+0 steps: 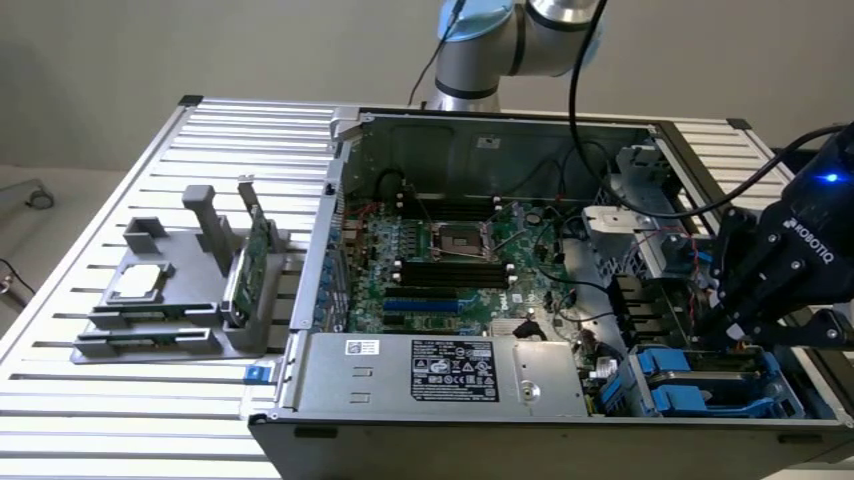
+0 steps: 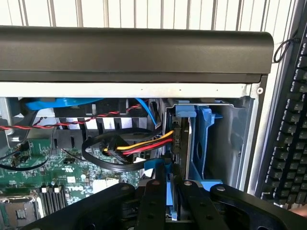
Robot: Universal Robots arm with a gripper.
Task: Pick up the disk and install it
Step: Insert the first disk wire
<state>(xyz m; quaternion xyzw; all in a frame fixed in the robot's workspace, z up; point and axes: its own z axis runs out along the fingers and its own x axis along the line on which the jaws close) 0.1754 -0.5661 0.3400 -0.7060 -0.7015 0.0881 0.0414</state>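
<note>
The disk (image 2: 188, 143) stands on edge in the drive bay at the corner of the open computer case (image 1: 400, 420). It shows as a thin grey slab with its blue carrier frame (image 2: 203, 136) alongside. My gripper (image 2: 171, 186) sits right over it, with the black fingers (image 2: 154, 191) drawn close together on a blue strip of the carrier. In the exterior view my gripper (image 1: 727, 335) hangs low inside the case at the exterior view's right, above the blue bays (image 1: 694, 385), and the disk's grey edge shows in front of it.
Yellow, red and black cables (image 2: 124, 148) loop beside the bay. The motherboard (image 1: 441, 265) fills the case floor, with the power supply (image 1: 441, 370) in front. A grey fixture (image 1: 174, 300) on the slatted table holds a small chip and an upright green card. A keyboard (image 2: 292, 120) lies outside the case.
</note>
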